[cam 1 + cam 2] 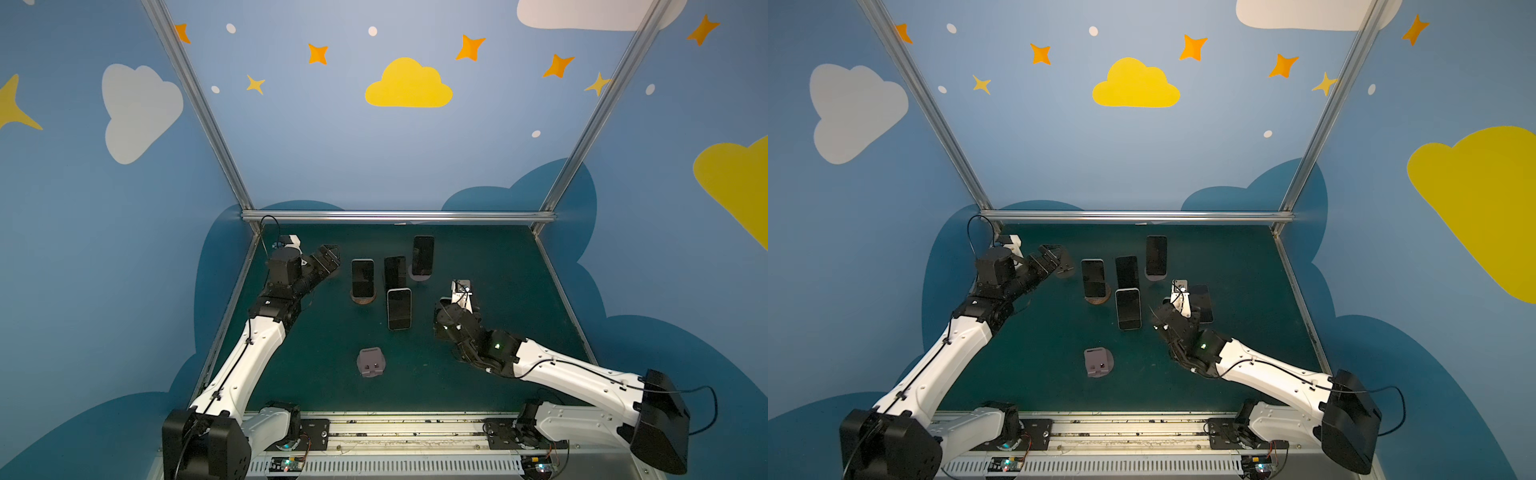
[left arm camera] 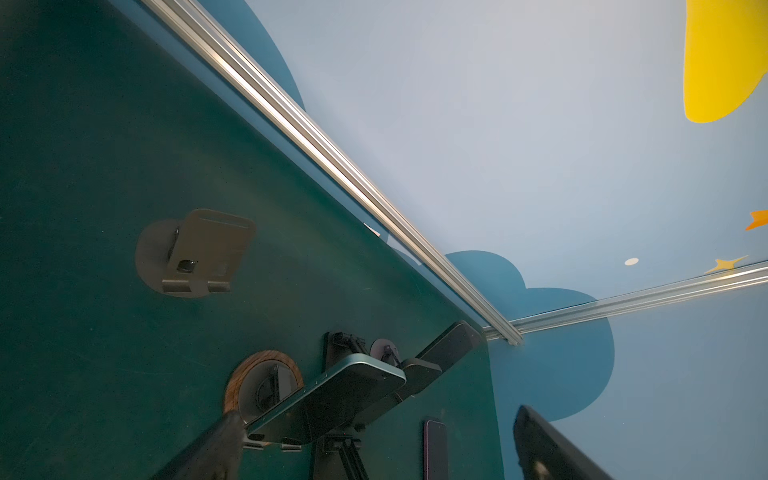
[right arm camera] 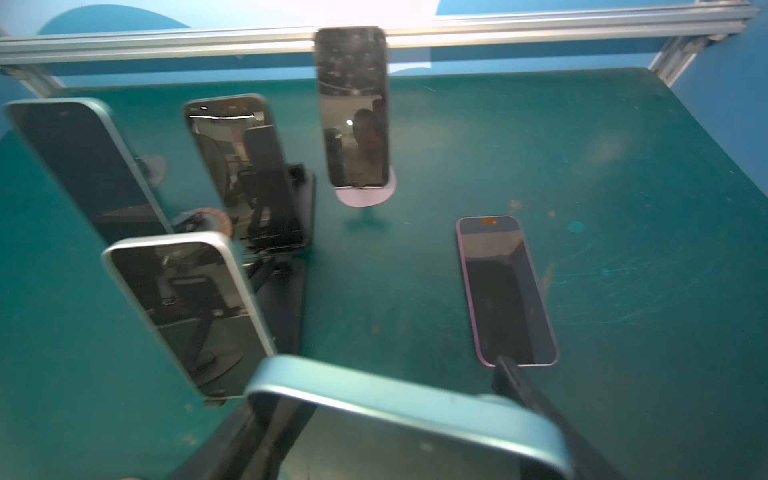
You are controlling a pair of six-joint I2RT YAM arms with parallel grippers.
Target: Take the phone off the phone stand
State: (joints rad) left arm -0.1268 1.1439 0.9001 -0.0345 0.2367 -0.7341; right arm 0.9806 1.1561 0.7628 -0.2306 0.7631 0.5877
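Teal phone (image 3: 407,444): gripped across its width in the right hand (image 3: 386,399); raised off the counter (image 3: 623,166)
Purple phone (image 3: 507,291): lying flat just ahead, lengthwise away
Left hand (image 1: 331,258): open; well apart

A robotics test cell rather than a home or shop; blue walls (image 1: 332,158) painted with cartoon clouds and stars close in a green work mat (image 1: 415,374), framed by bare aluminium rails (image 1: 395,216); a left arm (image 1: 257,345) and a right arm (image 1: 573,370) stand on a metal base track (image 1: 407,432) beside exposed circuit boards (image 1: 286,463); several phones (image 1: 399,308) and stands (image 1: 370,362) are laid out as test pieces.
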